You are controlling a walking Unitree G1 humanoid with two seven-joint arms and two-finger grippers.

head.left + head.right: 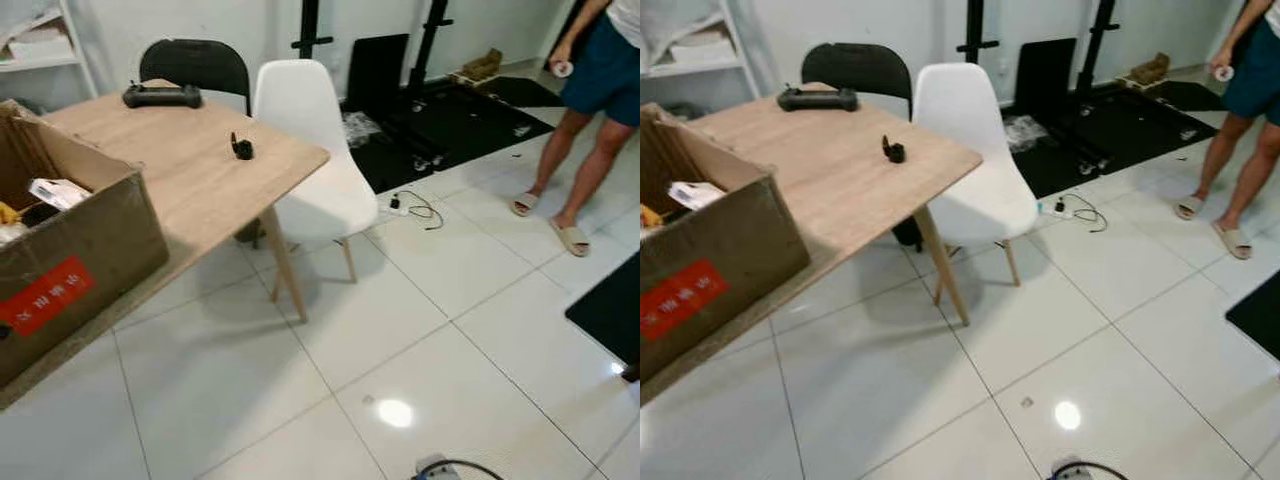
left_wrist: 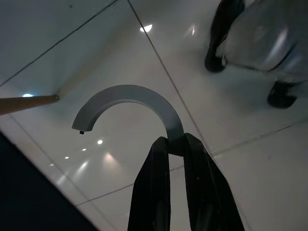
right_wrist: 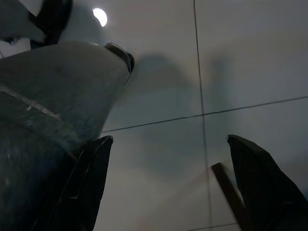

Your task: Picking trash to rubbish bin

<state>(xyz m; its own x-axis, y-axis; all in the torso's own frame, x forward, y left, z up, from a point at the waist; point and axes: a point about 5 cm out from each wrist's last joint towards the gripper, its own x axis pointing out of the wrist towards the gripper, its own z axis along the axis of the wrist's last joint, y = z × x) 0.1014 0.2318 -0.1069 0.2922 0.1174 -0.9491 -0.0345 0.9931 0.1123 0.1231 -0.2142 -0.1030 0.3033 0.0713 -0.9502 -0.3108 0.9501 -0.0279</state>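
Black left gripper (image 2: pixel 175 144) fingers pinch grey hook (image 2: pixel 126 98), tile floor (image 2: pixel 240 144) beyond | right gripper (image 3: pixel 168 159) spread wide over floor | box (image 1: pixel 70 250) on table (image 1: pixel 200 170)

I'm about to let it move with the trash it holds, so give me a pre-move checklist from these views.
1. Left claw shut on grey curved piece: ok.
2. Right claw open, nothing between its fingers: ok.
3. Cardboard box open-topped, on the robot's left: ok.
4. Person stands far right, apart from the box: ok.
5. Box is the rubbish bin: cannot tell.
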